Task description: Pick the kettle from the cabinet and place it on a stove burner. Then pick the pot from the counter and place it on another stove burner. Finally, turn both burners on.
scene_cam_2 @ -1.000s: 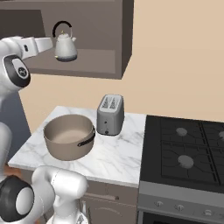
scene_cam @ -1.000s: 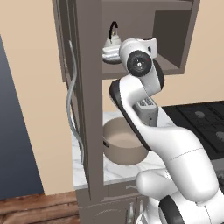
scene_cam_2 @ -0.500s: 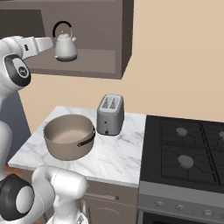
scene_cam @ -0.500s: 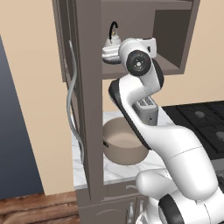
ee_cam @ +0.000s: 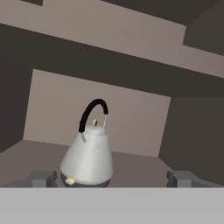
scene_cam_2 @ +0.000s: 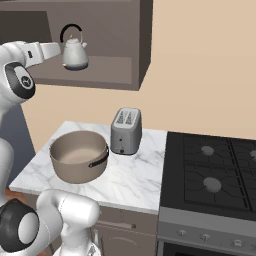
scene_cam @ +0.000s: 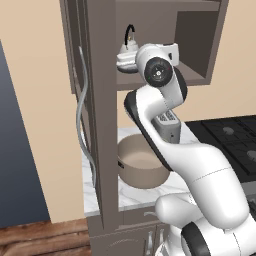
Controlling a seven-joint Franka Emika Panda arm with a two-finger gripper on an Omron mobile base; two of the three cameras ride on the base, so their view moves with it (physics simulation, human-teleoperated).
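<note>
Up on the shelf of the tall dark cabinet (scene_cam: 100,125), the small silver kettle (scene_cam_2: 75,54) stood upright, its thin black handle arching over the top. The white arm reached in from the side, and its pincer (ee_cam: 116,178) hung level with the kettle's base, spread wide and gripping nothing. Seen from the hand, the kettle (ee_cam: 87,157) sat between the two finger tips (ee_cam: 43,178), nearer the left-hand one, with a clear gap to the other. I could not tell whether the nearer tip touched it.

Below, on the white marble tabletop (scene_cam_2: 135,177), the big tan pot (scene_cam_2: 80,156) rested near the front corner, with a grey toaster (scene_cam_2: 125,131) just behind it toward the stove. The black cooktop (scene_cam_2: 210,167) lay beside the tabletop, its round burners (scene_cam_2: 212,184) bare.
</note>
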